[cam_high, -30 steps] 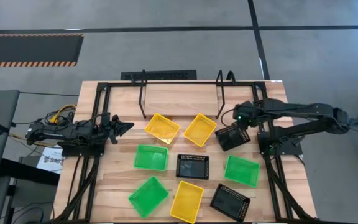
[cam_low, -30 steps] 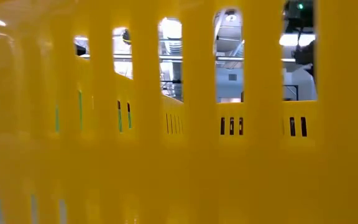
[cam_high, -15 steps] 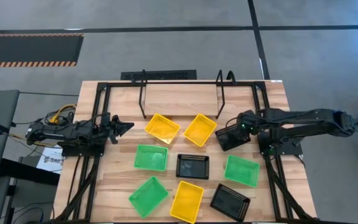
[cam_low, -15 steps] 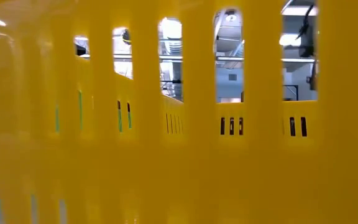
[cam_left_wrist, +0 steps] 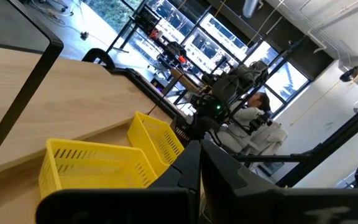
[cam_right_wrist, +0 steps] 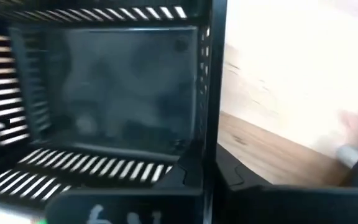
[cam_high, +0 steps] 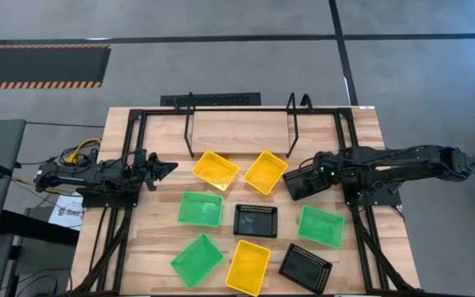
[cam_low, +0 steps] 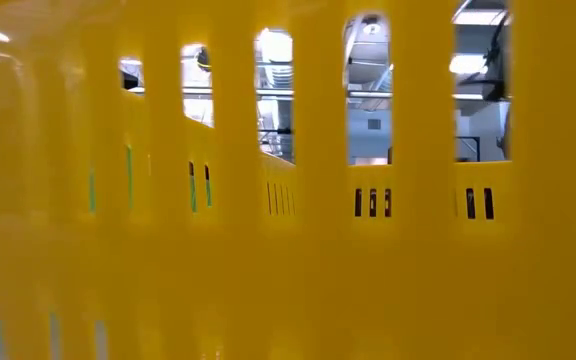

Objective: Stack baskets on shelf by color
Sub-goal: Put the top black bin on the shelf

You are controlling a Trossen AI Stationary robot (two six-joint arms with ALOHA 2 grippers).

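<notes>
Nine mesh baskets lie on the wooden table: yellow ones (cam_high: pixel 214 169) (cam_high: pixel 265 172) (cam_high: pixel 247 266), green ones (cam_high: pixel 200 209) (cam_high: pixel 197 259) (cam_high: pixel 320 226), black ones (cam_high: pixel 256 220) (cam_high: pixel 305 268). The third black basket (cam_high: pixel 302 185) sits at the right, flat on its bottom. My right gripper (cam_high: pixel 318 172) points down at this basket's far-right edge and is shut on it. The wire shelf (cam_high: pixel 242 124) stands bare at the far centre. My left gripper (cam_high: pixel 163 167) waits shut and level at the left. A yellow basket wall (cam_low: pixel 268 250) fills the low view. My right gripper (cam_right_wrist: pixel 209 171) pinches the black basket's side wall (cam_right_wrist: pixel 208 134) with one finger (cam_right_wrist: pixel 188 177) inside the basket and the other (cam_right_wrist: pixel 232 180) outside. The fingers come from above, pointing steeply down. The basket's bottom (cam_right_wrist: pixel 117 87) appears to rest flat on the table.
A black tube frame (cam_high: pixel 221 111) runs round the table and carries both arms. In the left wrist view two yellow baskets (cam_left_wrist: pixel 98 165) lie ahead of the shut fingers. Bare wood (cam_high: pixel 242 132) shows between the shelf's uprights.
My right gripper has come down onto the far-right edge of the black basket and has tipped to point more steeply down. The basket lies where it was. My left arm has kept still.
</notes>
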